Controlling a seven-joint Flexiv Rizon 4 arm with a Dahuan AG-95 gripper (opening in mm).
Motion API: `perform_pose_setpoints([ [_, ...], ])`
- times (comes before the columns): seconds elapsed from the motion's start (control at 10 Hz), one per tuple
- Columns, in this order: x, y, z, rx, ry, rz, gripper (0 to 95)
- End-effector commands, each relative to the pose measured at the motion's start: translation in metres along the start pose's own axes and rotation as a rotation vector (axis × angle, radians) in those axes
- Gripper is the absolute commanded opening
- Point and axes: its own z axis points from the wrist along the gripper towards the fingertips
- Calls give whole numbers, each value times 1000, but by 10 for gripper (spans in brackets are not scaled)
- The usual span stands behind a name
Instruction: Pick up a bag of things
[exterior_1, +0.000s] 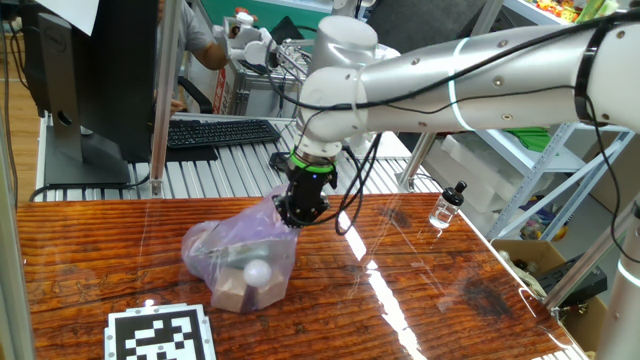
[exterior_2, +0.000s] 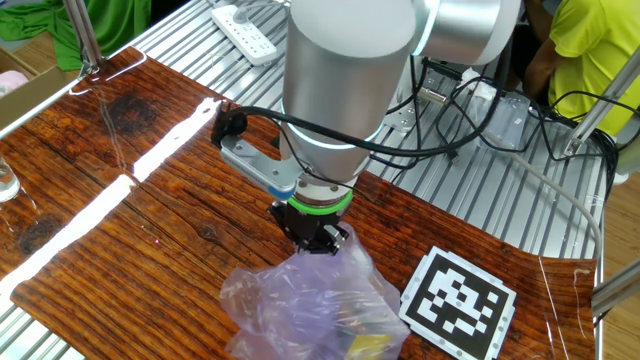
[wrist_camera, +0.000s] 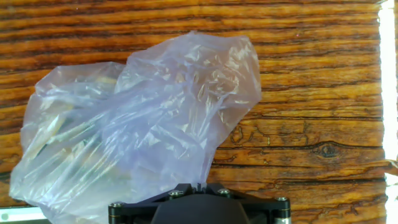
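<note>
The bag (exterior_1: 240, 250) is crinkly pale-lilac plastic and sits on the wooden table. Through it I see the things: a white ball (exterior_1: 258, 271) and a tan block (exterior_1: 232, 290). My gripper (exterior_1: 300, 215) is at the bag's upper right corner, shut on a pinch of the plastic. The other fixed view shows the gripper (exterior_2: 320, 240) right above the bag (exterior_2: 310, 305), with a yellow-green piece (exterior_2: 365, 345) inside. In the hand view the bag (wrist_camera: 143, 124) spreads up and left from the gripper (wrist_camera: 198, 185), its film drawn into the closed jaws. The bag's bottom is on the table.
A small clear bottle with a black cap (exterior_1: 447, 207) stands at the right of the table. A black-and-white marker tag (exterior_1: 160, 335) lies near the front edge. A keyboard (exterior_1: 215, 132) and a monitor stand behind the table, and a power strip (exterior_2: 245, 32) lies on the slatted bench.
</note>
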Motion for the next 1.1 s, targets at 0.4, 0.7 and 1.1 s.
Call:
perform_pose_setpoints([
  [0.4, 0, 2, -11, 14, 22, 3, 0],
  [0.7, -1, 2, -21, 20, 43, 2, 0],
  [1.1, 2, 0, -36, 33, 61, 1, 0],
])
